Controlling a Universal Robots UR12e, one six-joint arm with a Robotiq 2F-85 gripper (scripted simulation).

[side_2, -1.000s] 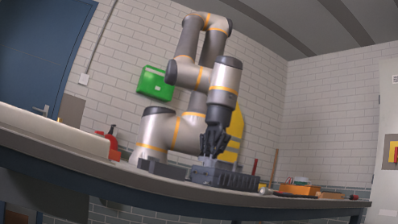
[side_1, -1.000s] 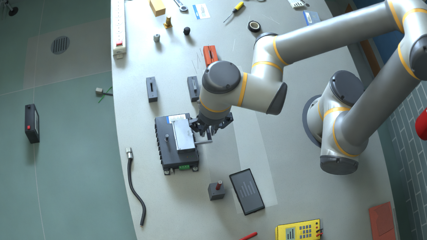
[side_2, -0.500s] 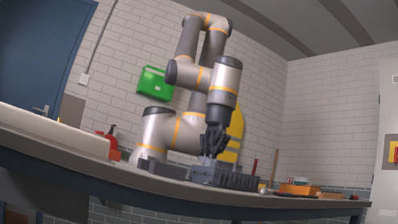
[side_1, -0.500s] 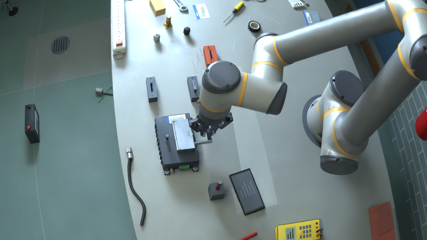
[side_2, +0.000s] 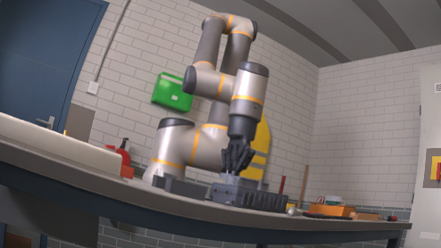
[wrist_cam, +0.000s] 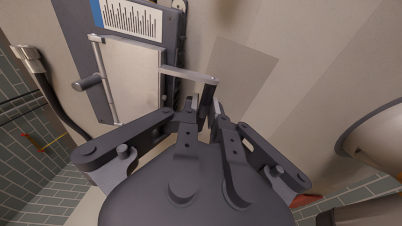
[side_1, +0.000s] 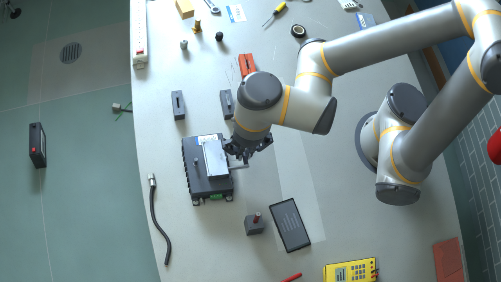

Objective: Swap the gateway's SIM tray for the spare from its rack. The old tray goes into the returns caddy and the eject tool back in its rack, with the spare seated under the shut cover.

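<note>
A silver cover (side_1: 214, 158) (wrist_cam: 130, 77) lies flat on the dark gateway (side_1: 206, 168) (side_2: 247, 195), and two thin metal arms stick out sideways from the cover's edge. A dark level handle (wrist_cam: 204, 98) joins the arms' outer ends, right between the fingers of my gripper (side_1: 246, 156) (side_2: 233, 168) (wrist_cam: 204, 108). Two dark slotted racks (side_1: 178, 104) (side_1: 227, 103) lie on the bench behind the gateway, and an orange caddy (side_1: 246, 64) lies beyond them. A red-tipped tool (side_1: 256, 217) stands in a grey block in front of the gateway. My gripper is open, its fingers narrowed around the handle.
A dark tablet (side_1: 289, 224) lies in front of the gateway on the right, next to the tool block. A black cable (side_1: 159, 219) curls along the bench's left edge. A yellow meter (side_1: 350, 270) sits at the near edge. Small tools and a power strip (side_1: 139, 31) lie at the far end.
</note>
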